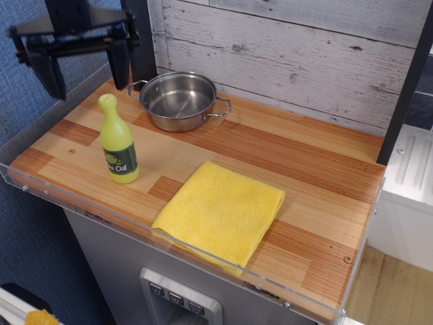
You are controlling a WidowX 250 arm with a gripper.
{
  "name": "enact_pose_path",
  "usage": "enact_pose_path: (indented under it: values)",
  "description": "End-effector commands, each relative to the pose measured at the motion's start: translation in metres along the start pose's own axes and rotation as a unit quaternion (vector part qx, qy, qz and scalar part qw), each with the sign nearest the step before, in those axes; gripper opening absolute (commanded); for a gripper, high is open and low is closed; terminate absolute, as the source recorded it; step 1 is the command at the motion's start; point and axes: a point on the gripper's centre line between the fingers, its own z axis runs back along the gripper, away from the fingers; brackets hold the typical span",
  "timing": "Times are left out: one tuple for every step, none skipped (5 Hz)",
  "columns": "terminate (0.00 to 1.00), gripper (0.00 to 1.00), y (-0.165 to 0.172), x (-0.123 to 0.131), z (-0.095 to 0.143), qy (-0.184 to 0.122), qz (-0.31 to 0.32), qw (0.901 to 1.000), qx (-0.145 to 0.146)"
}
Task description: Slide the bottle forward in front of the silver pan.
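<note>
Standing upright on the worktop, the oil bottle is seen just in front-left of the silver pan. The gripper hangs above it, spread wide and empty. A careless descent could topple the bottle.

Gripper raised, jaws apart

The black gripper hangs above the bottle, fingers spread wide, pointing down, gripping nothing.

You have one view only, set high in front of the tabletop and off its right corner, looking down and across toward the plank wall. It stands fairly near, cropping the pincer at top left.
</note>
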Motion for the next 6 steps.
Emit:
enact_pose_path:
  values:
    - [0.00, 1.00, -0.041, -0.007, 0.052, -0.031, -0.104, 0.9934, -0.037]
    - [0.00, 1.00, -0.073, -0.013, 0.067, -0.037, -0.220, 0.9731, -0.058]
    - [0.00, 1.00, -0.097, -0.024, 0.075, -0.038, -0.260, 0.9615, -0.079]
    - [0.00, 1.00, -0.122, -0.041, 0.083, -0.041, -0.302, 0.9471, -0.102]
    - [0.00, 1.00, -0.144, -0.061, 0.088, -0.044, -0.340, 0.9329, -0.111]
    - [0.00, 1.00, -0.148, -0.071, 0.091, -0.038, -0.358, 0.9272, -0.105]
